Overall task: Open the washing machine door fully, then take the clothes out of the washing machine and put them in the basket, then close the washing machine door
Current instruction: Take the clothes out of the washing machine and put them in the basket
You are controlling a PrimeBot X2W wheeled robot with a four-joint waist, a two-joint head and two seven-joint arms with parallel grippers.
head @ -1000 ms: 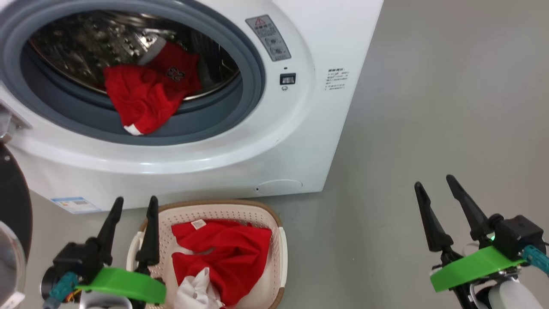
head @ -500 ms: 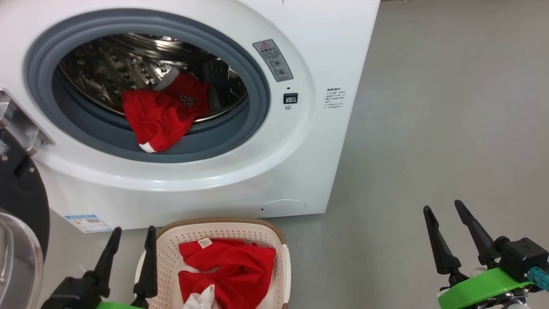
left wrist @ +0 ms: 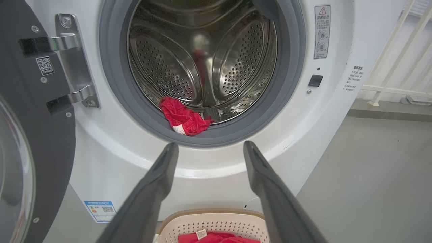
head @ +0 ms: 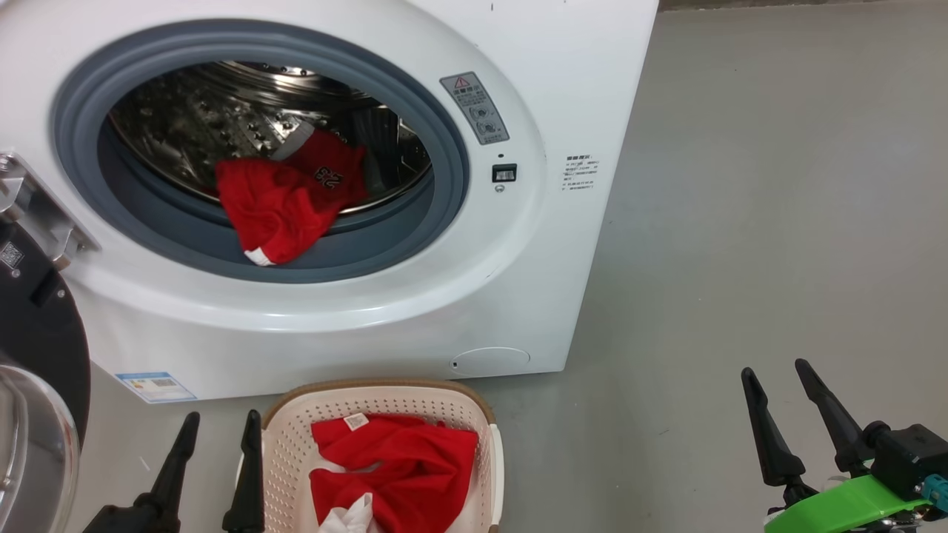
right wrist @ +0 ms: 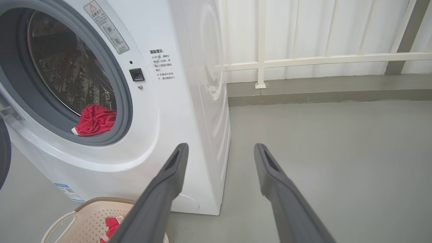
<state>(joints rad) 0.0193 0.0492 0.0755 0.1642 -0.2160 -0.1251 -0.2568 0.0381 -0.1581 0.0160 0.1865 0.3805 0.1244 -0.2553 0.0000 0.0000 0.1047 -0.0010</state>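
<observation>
The white washing machine (head: 563, 89) stands with its black-rimmed door (head: 33, 333) swung open to the left. Red clothes (head: 285, 196) hang over the grey drum seal, also seen as red clothes (left wrist: 184, 116) in the left wrist view. The cream basket (head: 296, 422) sits on the floor in front of the machine, holding a red and white garment (head: 400, 466). My left gripper (head: 217, 426) is open just left of the basket with nothing between its fingers. My right gripper (head: 778, 374) is open over bare floor at the lower right.
Grey floor (head: 778, 185) stretches to the right of the machine. A white railing (right wrist: 303, 60) runs along the wall behind it. A blue label sticker (head: 155, 386) marks the machine's lower left front.
The head view has tilted, so machine and basket sit lower in the picture. Both grippers show lower in the frame and stay open.
</observation>
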